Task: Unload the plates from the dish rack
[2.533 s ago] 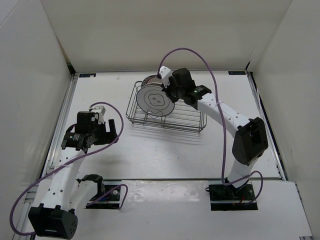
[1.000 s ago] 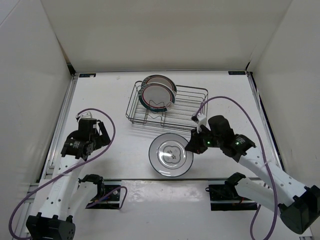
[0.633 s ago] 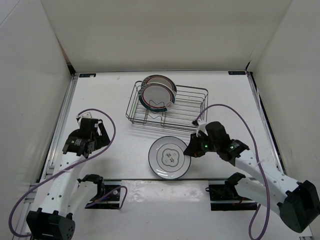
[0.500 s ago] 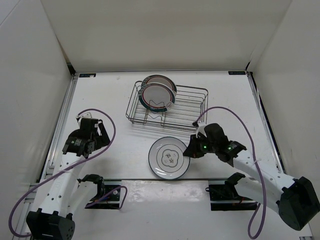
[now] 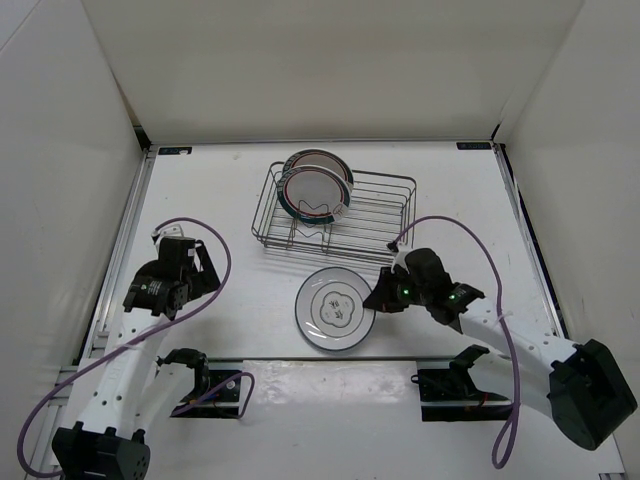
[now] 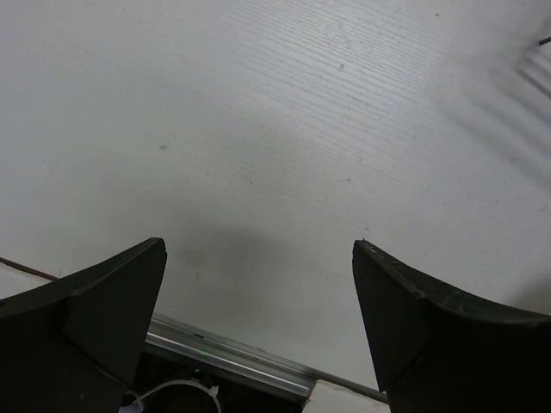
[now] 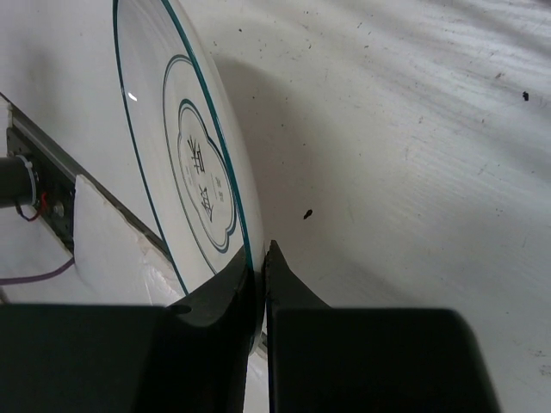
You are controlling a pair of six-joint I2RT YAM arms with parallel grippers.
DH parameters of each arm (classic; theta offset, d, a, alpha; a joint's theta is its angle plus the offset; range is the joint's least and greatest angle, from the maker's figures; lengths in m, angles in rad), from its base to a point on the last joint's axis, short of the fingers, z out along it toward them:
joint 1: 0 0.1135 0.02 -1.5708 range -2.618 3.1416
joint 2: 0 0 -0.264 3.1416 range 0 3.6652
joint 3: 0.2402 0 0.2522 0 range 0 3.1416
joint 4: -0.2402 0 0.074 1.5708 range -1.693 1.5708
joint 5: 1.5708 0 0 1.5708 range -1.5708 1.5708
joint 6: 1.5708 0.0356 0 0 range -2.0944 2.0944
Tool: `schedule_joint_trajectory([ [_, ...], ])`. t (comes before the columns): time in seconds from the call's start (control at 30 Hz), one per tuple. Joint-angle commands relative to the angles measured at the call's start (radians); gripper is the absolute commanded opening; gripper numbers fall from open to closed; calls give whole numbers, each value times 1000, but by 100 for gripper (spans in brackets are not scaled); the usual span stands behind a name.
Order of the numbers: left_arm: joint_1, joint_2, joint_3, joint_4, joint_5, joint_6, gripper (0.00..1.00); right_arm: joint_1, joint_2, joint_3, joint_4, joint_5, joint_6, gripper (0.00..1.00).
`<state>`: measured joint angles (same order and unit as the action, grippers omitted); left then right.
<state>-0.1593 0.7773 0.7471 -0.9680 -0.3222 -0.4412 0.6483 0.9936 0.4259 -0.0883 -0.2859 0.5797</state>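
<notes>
Plate (image 5: 335,308) rim pinched in right claw (image 5: 380,298), lying to its left, perhaps touching table (image 5: 240,200) | left claw (image 6: 258,254) spread

R gripper (image 7: 261,258) pinches plate (image 7: 172,146) rim, table (image 7: 413,129) behind.

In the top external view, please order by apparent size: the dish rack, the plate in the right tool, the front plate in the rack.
1. dish rack, largest.
2. motif plate, gripped by the right tool.
3. front rack plate: it looks smaller, but it stands tilted, so the two plates may be alike.
</notes>
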Motion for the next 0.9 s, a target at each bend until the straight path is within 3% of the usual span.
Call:
schedule_joint_trajectory([
  [0.0, -2, -16, 3, 8, 11, 7, 100, -1, 20, 2, 102, 13, 42, 0],
  [0.43, -3, -26, 3, 9, 17, 15, 100, 2, 99, -13, 140, 22, 68, 10],
  [0.87, -3, -27, 1, 15, 17, 18, 100, 1, 160, -13, 140, 39, 78, 26],
])
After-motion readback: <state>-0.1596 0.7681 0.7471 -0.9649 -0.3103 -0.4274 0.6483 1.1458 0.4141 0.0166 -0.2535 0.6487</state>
